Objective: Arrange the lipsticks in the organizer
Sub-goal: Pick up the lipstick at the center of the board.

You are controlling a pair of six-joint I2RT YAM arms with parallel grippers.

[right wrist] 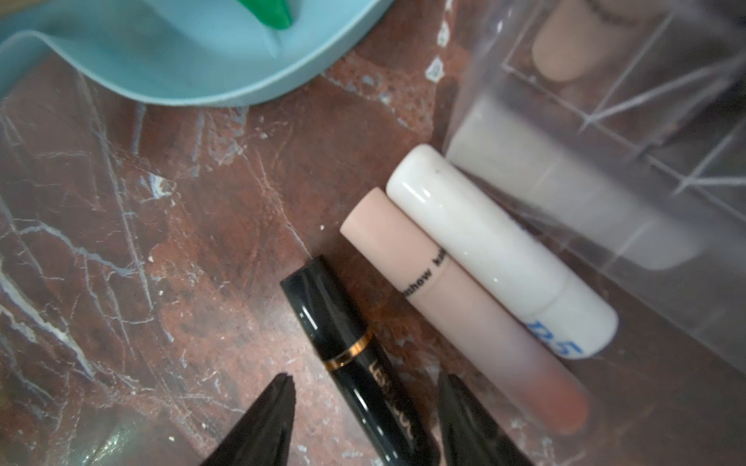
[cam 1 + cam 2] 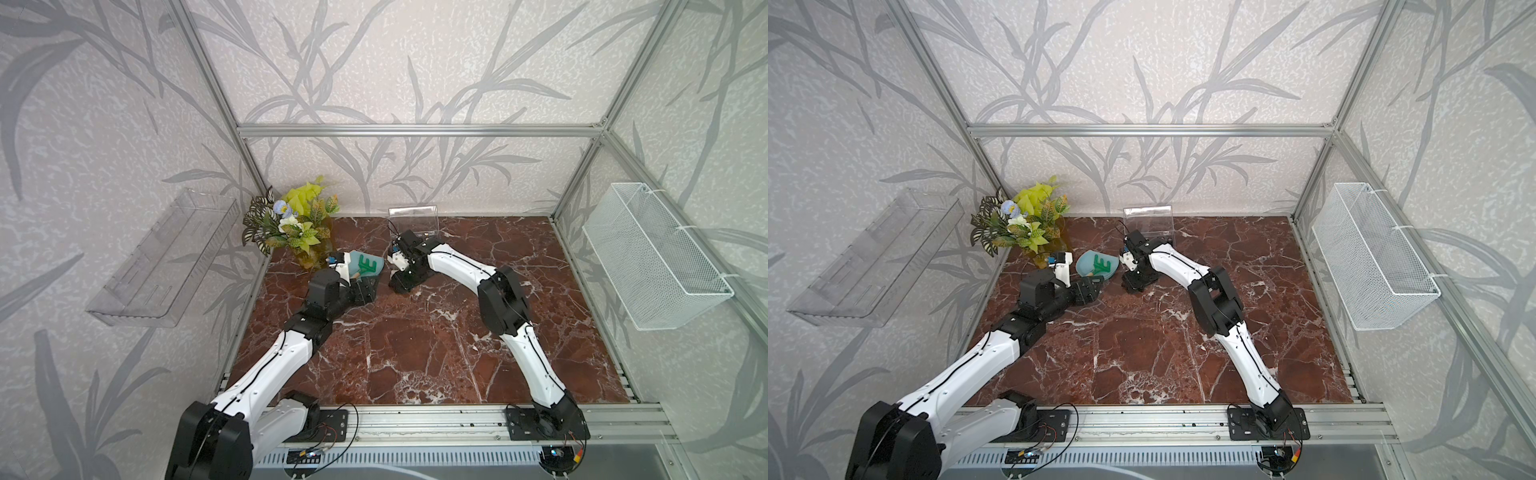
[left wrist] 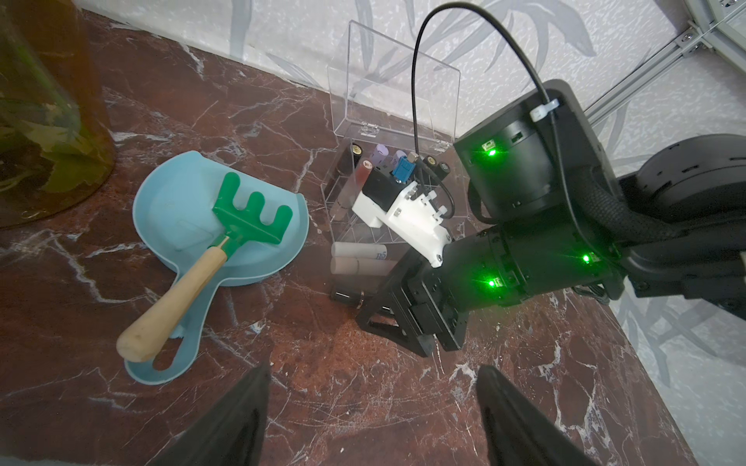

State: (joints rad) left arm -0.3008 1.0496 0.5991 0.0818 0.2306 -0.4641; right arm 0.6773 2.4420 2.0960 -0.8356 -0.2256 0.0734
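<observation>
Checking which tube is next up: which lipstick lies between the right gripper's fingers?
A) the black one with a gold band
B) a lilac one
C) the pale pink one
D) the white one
A: in the right wrist view the black lipstick runs between the open jaws of the right gripper, with the pink lipstick and white lipstick lying beside it, outside them.

Three loose lipsticks — one organizer (several more inside), one rake, one scoop
</observation>
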